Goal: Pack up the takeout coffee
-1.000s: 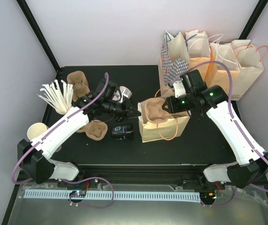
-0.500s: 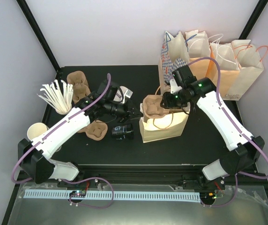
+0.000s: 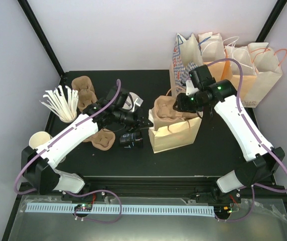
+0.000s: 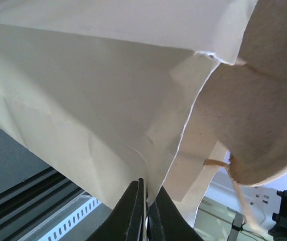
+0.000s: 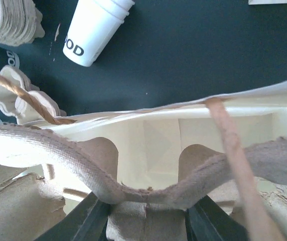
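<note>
Overhead light is even and diffuse, leaving only faint shadows on the black table (image 3: 208, 155). Above the left gripper (image 4: 146, 187), jaws pinched together, the paper bag (image 4: 83, 100) glows pale and softly focused (creases readable). Between the right gripper (image 5: 146, 206) jaws the cup carrier (image 5: 58, 145) rim is crisp; beyond them, the takeout coffee cup (image 5: 96, 30) lettering reads sharp.

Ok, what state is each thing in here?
paper bag: upright, mouth open, rim pinched by the shut left gripper.
cup carrier: gripped by the right gripper, at the bag's mouth.
white cup: lying on its side.
black cup: lying on its side.
</note>
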Action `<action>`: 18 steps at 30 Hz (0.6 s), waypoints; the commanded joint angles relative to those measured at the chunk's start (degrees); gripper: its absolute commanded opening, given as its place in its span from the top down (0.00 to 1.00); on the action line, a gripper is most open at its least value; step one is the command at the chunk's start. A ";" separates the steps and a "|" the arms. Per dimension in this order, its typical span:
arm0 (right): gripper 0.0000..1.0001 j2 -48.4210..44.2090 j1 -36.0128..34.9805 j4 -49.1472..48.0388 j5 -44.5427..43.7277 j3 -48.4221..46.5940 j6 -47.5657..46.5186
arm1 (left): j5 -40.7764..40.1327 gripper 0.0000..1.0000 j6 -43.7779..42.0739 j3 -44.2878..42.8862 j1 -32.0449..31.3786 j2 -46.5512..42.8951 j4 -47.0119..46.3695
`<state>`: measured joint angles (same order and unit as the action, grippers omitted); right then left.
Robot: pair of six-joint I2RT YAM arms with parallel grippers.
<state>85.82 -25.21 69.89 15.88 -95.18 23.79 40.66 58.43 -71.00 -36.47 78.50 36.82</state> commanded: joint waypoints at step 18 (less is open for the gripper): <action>0.62 -6.81 -2.09 -4.80 -12.59 11.75 -6.45 | 4.52 0.93 2.56 -2.36 -0.12 2.25 -4.93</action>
<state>80.84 -26.04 66.06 9.85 -84.77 19.81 42.50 58.85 -71.18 -36.47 79.75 35.07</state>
